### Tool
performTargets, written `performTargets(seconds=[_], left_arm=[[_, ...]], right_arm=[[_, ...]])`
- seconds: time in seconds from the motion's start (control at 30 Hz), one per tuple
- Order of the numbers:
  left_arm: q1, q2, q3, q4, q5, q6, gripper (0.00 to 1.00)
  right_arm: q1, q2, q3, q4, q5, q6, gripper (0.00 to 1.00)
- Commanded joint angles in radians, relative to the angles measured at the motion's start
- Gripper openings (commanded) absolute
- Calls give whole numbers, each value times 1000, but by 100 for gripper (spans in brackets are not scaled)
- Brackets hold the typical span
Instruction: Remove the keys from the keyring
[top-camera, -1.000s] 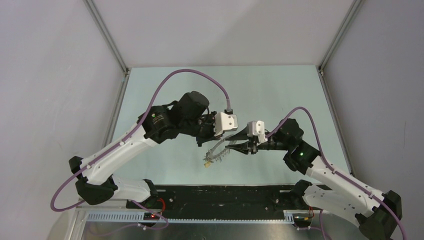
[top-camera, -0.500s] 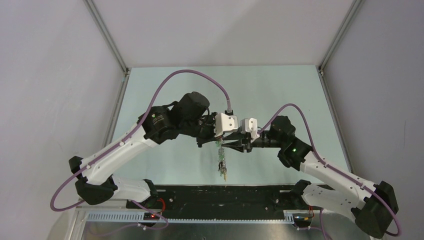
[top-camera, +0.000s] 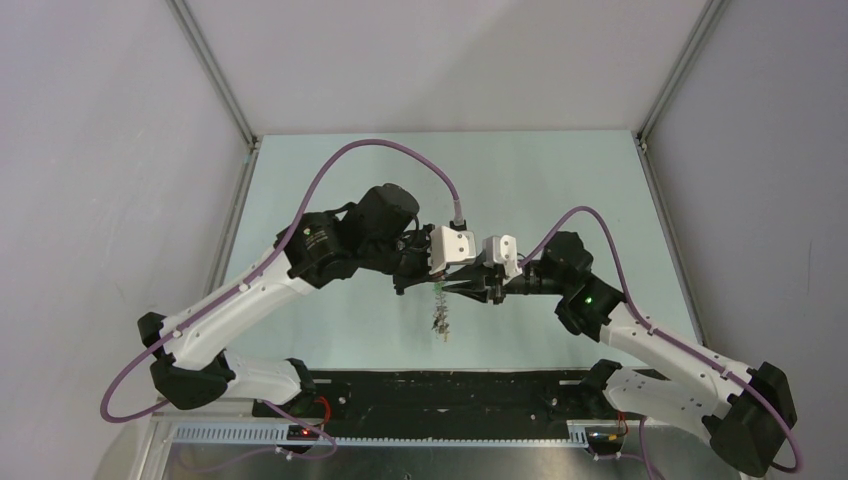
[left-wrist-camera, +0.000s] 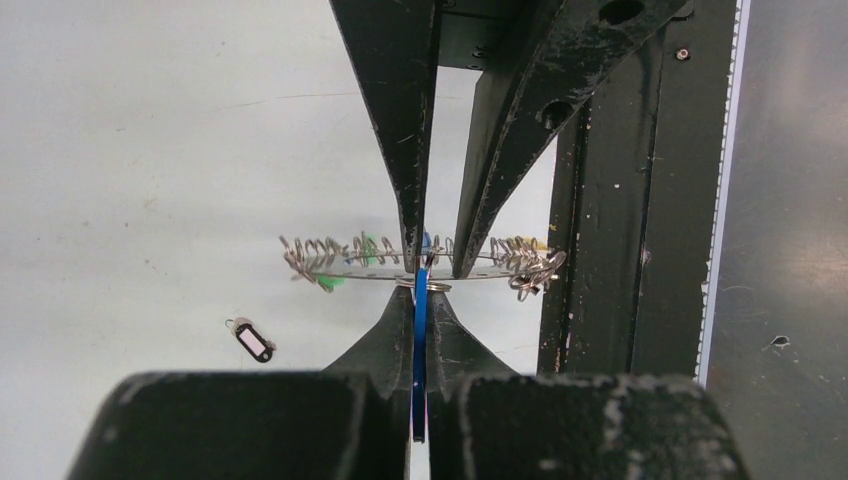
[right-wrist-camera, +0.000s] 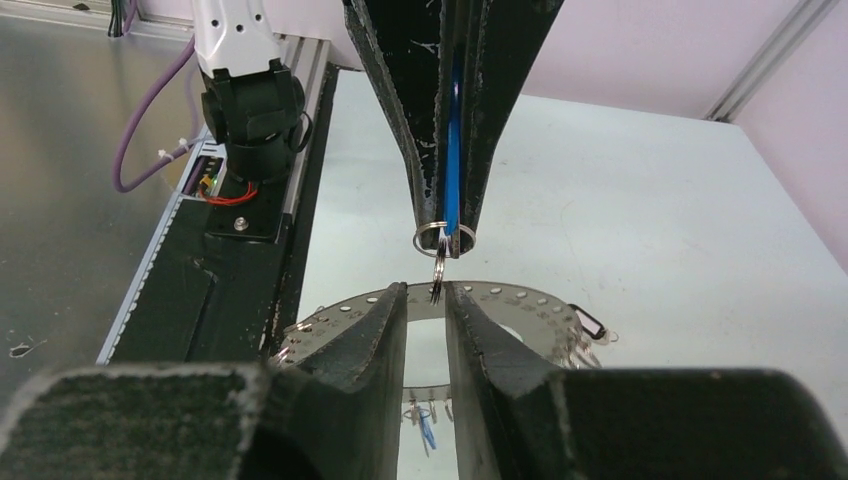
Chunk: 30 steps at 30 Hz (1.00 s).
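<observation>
Left gripper (left-wrist-camera: 418, 300) is clamped flat on a blue key (left-wrist-camera: 419, 345), and its small link carries the keyring (left-wrist-camera: 350, 272) in mid-air. Right gripper (left-wrist-camera: 438, 268) straddles that link with jaws narrowly parted and tips at the hoop's rim. I see other keys (left-wrist-camera: 312, 258) bristling along it. The black rail (left-wrist-camera: 600, 250) lies near. Bare table (left-wrist-camera: 150, 150) opens on the far side, with one black tag (left-wrist-camera: 253, 341) on it.

Above the middle of the tabletop (top-camera: 330, 180), the left tool (left-wrist-camera: 415, 297) and right tool (left-wrist-camera: 436, 268) meet tip to tip, with a key (left-wrist-camera: 419, 345) in the left tool, the keyring (left-wrist-camera: 352, 273) hanging there with keys (left-wrist-camera: 312, 256) strung along it, and a tag (left-wrist-camera: 253, 341) on the tabletop beneath, farther from the near edge.
</observation>
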<state>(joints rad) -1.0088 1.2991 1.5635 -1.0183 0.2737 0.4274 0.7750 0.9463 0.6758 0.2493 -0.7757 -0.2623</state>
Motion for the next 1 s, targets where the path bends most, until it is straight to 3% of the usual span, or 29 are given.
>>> performTargets(seconds=[0.0,0.13,0.2,0.43,0.7,0.83,0.97], left_arm=[[-7,-36,38,53,21,7,0],[-7,-34,35,54,17,6,0],[-7,-32,34,54,15,5,0],[-7,-19,26,55,-2,8,0],[-5,-1,-27,110,12,-14,0],[17,32,-53,177,34,-89,0],[56,60,-107,256,77,-160,0]], right_arm=[[3,-8,39,64,-10,15,23],[2,-7,40,77,-4,26,13],[2,-9,39,73,1,28,0],[-2,-37,52,-2,37,87,0],[-2,-68,105,-257,110,149,0],[-6,-48,188,-415,166,168,0],[-17,16,299,-675,220,151,0]])
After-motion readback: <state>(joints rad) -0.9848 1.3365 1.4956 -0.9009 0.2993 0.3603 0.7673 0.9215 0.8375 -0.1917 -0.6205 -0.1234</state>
